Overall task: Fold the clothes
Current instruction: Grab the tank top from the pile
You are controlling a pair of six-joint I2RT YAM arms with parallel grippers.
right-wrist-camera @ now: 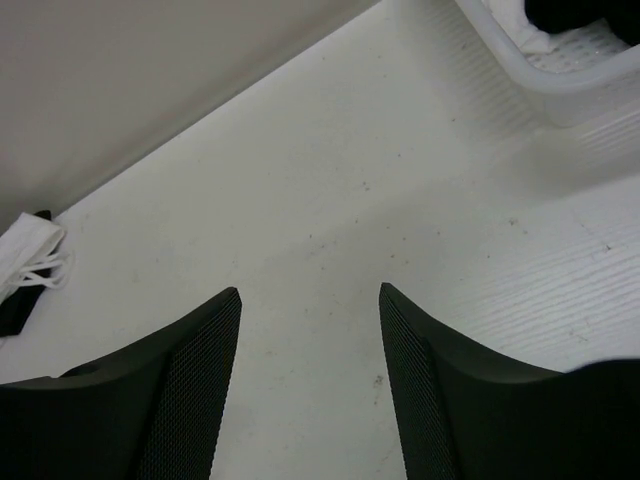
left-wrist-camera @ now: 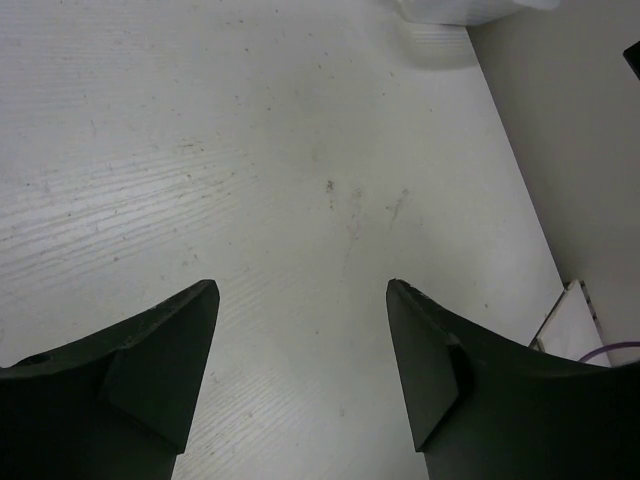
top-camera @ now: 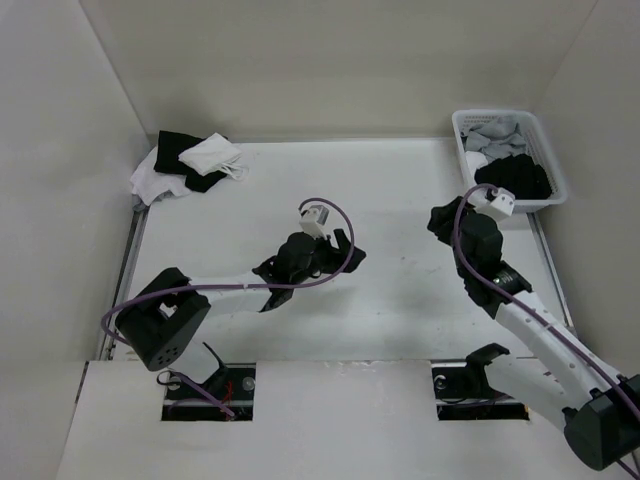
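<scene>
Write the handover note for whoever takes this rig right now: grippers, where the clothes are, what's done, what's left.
Left gripper: open, empty, over the bare table near its centre.
Right gripper: open, empty, close to the basket.
Black garment: bunched in the basket at the far right, beside grey and white garments.
Stack of black and white cloths: far left corner.
Done: some clothes folded and stacked.
Left: lift the black garment out, spread it on the table, fold it.
</scene>
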